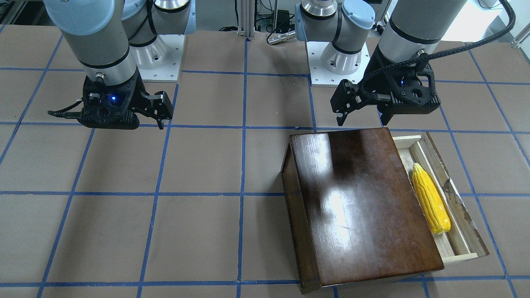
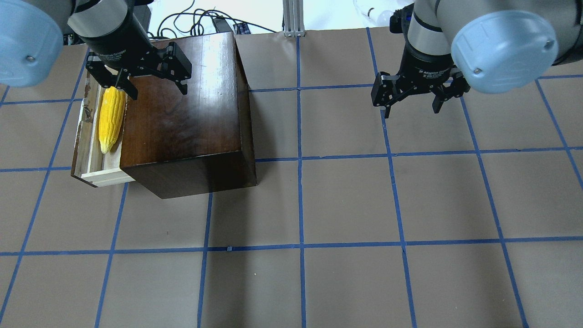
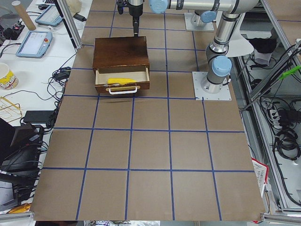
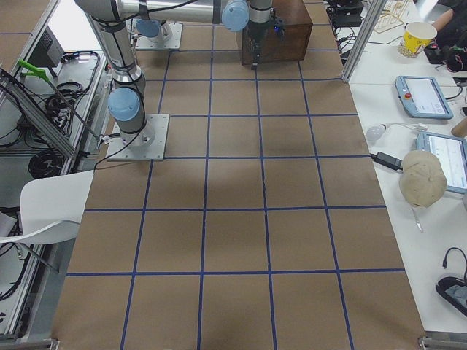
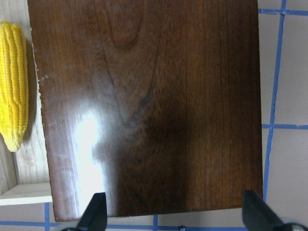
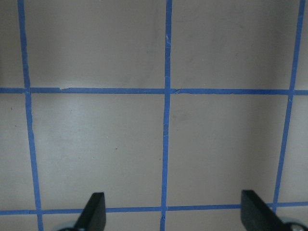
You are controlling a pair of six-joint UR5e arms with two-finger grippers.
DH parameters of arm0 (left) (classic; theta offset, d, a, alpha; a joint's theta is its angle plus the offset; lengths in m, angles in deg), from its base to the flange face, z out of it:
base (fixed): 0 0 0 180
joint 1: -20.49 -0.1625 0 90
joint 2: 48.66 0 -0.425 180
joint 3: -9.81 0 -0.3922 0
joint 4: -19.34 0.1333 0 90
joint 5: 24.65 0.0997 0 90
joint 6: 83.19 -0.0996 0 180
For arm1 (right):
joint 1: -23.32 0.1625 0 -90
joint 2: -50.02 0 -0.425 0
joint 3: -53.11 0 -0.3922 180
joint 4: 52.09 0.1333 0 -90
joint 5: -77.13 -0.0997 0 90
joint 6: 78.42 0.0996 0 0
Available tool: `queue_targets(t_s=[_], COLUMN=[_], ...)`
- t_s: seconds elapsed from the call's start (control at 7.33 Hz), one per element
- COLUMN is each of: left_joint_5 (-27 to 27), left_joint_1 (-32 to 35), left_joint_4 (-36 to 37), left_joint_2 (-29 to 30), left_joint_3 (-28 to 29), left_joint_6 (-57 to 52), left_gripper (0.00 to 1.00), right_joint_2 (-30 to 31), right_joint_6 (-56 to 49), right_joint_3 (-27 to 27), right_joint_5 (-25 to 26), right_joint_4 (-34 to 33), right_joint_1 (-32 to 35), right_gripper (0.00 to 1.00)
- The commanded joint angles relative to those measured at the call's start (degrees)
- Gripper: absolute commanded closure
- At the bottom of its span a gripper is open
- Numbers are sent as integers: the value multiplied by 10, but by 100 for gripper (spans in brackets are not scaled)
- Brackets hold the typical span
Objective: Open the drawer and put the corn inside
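The drawer (image 1: 455, 244) is pulled out of the dark-brown cabinet (image 1: 364, 207) on the robot's left side. The yellow corn (image 1: 430, 200) lies lengthwise inside it, close to the cabinet. Drawer (image 2: 89, 136) and corn (image 2: 111, 119) also show in the overhead view, and the corn (image 5: 13, 86) shows at the left edge of the left wrist view. My left gripper (image 2: 158, 91) is open and empty and hovers above the cabinet top (image 5: 144, 96). My right gripper (image 2: 411, 110) is open and empty over bare table, far from the cabinet.
The table (image 2: 346, 200) is covered in brown paper with a blue tape grid. The arm bases (image 1: 337, 62) stand at the robot's edge. In the exterior left view, a white handle (image 3: 123, 90) shows on the drawer's front.
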Motion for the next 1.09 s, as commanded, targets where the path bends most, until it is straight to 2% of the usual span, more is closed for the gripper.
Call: queue_targets(t_s=[0.0, 0.95], left_joint_5=[0, -1], left_joint_1=[0, -1], left_joint_4=[-2, -7], left_joint_2=[-5, 16], left_joint_3=[-1, -1], left_joint_6=[-2, -2], left_gripper=[0, 0], right_joint_2=[0, -1], right_joint_6=[0, 0], right_joint_3=[0, 0], right_joint_5=[1, 1], right_joint_4=[0, 0], right_joint_1=[0, 0], right_gripper=[0, 0])
